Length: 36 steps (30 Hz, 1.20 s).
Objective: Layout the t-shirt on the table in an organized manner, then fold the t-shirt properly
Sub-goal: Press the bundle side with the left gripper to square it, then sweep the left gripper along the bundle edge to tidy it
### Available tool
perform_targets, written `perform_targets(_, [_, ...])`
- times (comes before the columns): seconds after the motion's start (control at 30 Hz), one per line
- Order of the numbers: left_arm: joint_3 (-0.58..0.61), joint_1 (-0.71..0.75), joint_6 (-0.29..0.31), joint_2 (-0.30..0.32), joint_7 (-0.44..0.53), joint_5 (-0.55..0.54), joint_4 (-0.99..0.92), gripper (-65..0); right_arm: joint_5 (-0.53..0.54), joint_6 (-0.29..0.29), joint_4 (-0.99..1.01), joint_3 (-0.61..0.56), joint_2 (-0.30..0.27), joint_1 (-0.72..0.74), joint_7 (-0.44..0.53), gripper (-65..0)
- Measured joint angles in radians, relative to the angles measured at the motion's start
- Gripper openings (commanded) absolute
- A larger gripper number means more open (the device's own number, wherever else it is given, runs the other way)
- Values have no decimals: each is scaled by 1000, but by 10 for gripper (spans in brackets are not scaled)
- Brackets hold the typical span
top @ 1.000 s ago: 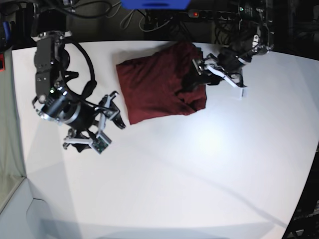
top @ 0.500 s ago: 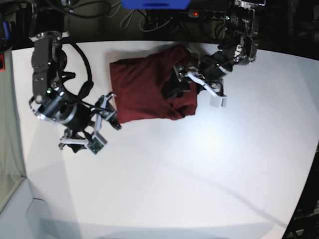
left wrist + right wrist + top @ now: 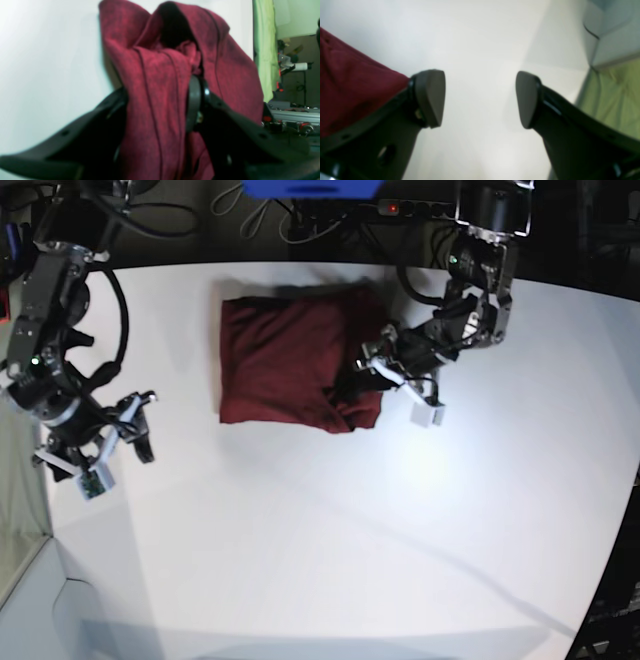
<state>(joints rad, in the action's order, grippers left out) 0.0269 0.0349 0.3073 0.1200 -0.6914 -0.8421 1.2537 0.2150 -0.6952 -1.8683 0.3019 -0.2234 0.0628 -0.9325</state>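
Now t-shirt (image 3: pixel 160 100) between left gripper (image 3: pixel 157 107) jaws

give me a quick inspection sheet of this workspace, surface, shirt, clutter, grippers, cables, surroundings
surface: white table, bare apart from the shirt
job's things: maroon t-shirt lying bunched and partly folded near the far edge, not flat
clutter: nothing seen on the table
grippers: left gripper closed on a fold of the t-shirt at its edge; right gripper open, holding nothing, over bare table beside the shirt
cables: dark cables hang behind the far edge, off the table; black hose loops along the right arm
surroundings: blue object behind the table, green cloth at the side
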Motion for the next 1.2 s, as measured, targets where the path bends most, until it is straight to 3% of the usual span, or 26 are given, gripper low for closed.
perform_targets(0.1, [129, -82, 0, 50, 6, 13, -35, -407, -9, 0, -28, 85, 0, -18, -7, -204])
perform_targets(0.23, [304, -208, -23, 66, 2, 99, -72, -427, 2, 0, -58, 145, 5, -37, 2, -204])
perform_targets(0.27, [347, -236, -24, 72, 1, 124, -75, -457, 2, 0, -59, 160, 5, -37, 0, -204])
perform_targets(0.37, [447, -319, -40, 72, -34, 198, -83, -633, -4, 0, -67, 206, -13, -43, -3, -204])
perform_targets(0.4, [477, -345, -42, 71, -40, 227, -84, -650, -8, 0, -67, 214, -21, -43, -7, -204])
perform_targets(0.7, [674, -534, -50, -38, -54, 547, -111, -647, -1, 0, -69, 346, -27, -91, 5, -204])
perform_targets(0.83, [732, -555, -49, -133, 82, 682, -167, -647, 0, 0, -68, 396, -26, -130, 0, -204])
perform_targets(0.9, [756, -558, -20, -167, 163, 738, -222, -647, 2, 0, -68, 414, -26, -148, 1, -204])
perform_targets(1.03, [769, -569, 153, -222, 280, 848, -375, -647, -1, 0, -69, 460, -26, -189, 2, -204])
perform_targets(1.2, [762, -600, 219, -281, 356, 969, -496, -647, 2, 0, -69, 513, -20, -227, 1, -204])
